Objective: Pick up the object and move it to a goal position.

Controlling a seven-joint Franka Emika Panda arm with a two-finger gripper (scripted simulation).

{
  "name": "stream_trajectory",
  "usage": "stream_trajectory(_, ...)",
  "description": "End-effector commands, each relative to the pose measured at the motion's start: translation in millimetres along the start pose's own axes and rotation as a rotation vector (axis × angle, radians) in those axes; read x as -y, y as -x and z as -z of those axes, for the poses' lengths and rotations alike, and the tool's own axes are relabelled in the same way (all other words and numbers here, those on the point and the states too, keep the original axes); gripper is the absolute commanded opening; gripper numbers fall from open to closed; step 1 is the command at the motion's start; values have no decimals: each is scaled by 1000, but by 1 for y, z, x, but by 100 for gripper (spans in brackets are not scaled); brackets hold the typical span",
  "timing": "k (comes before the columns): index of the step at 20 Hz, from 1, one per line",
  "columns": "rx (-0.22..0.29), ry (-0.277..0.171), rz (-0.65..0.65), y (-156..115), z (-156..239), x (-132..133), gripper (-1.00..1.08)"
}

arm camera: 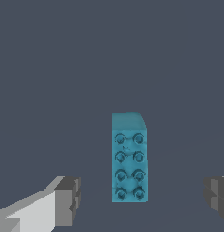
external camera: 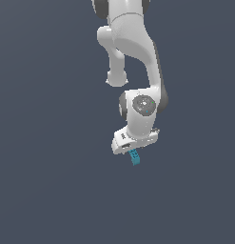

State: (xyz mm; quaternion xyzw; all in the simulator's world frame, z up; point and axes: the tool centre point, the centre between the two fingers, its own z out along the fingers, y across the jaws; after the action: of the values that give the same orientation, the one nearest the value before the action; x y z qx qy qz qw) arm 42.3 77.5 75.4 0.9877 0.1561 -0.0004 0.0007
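Note:
The object is a small teal-blue oblong block [arm camera: 129, 158] with two rows of dark studs on the face toward the wrist camera. My gripper [arm camera: 143, 197] is open, with one dark finger pad [arm camera: 68, 199] on one side of the block and the other [arm camera: 217, 195] on the other side. There are wide gaps, and neither pad touches the block. In the exterior view the block [external camera: 134, 157] shows just below the arm's white hand [external camera: 135, 138], which hides the fingers.
The plain dark grey surface [external camera: 52, 190] fills the exterior view around the arm. No other objects, containers or goal marker show in either view.

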Motion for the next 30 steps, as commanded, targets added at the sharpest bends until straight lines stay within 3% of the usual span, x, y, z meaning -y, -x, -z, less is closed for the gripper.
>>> stream_trajectory(1,-1,-1,11,-2,-3,3,100)
stream_trajectory(21,-1,-1,12,-2,-53,4,100)
stream_trajectory(22,-1,-1,12,-2,-53,4,-100)
stream_trajectory(30,-1,-1,12,-2,-53,4,-100)
